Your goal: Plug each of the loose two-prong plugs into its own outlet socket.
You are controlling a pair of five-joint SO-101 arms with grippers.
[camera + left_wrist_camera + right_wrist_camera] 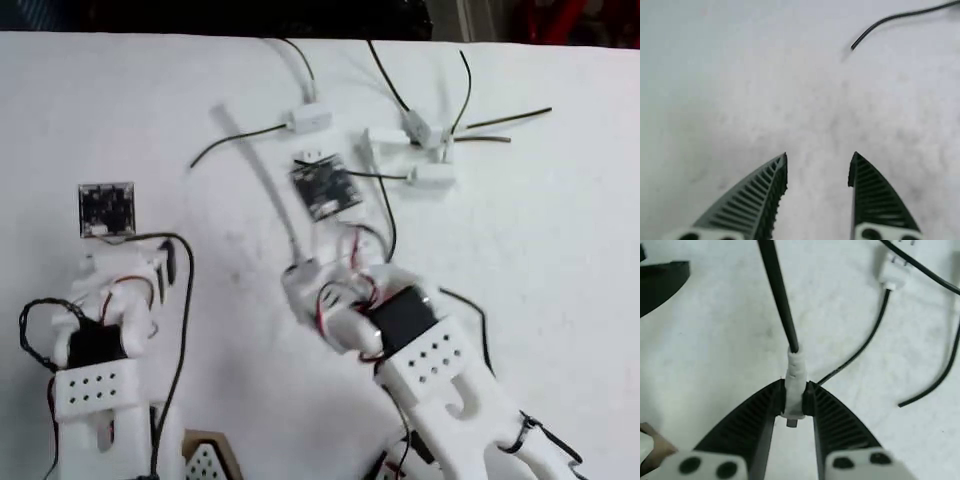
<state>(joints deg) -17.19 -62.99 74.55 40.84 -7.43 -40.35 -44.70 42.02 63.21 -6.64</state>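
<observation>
Currently my right gripper [796, 390] is clamped on a white plug [796, 367] (its dark cable [777, 295] runs away from me), near the table's middle. My left gripper [817, 165], fingers apart, hangs over the white table [740, 75], at the left.

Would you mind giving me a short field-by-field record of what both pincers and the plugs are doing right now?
Left pincer: open, empty, over bare table
Right pincer: shut on a white plug
Plug's cable: black, leads away from the pincer
White connector: one of several at the table's far side, black lead attached
Task state: held plug not in any socket
</observation>
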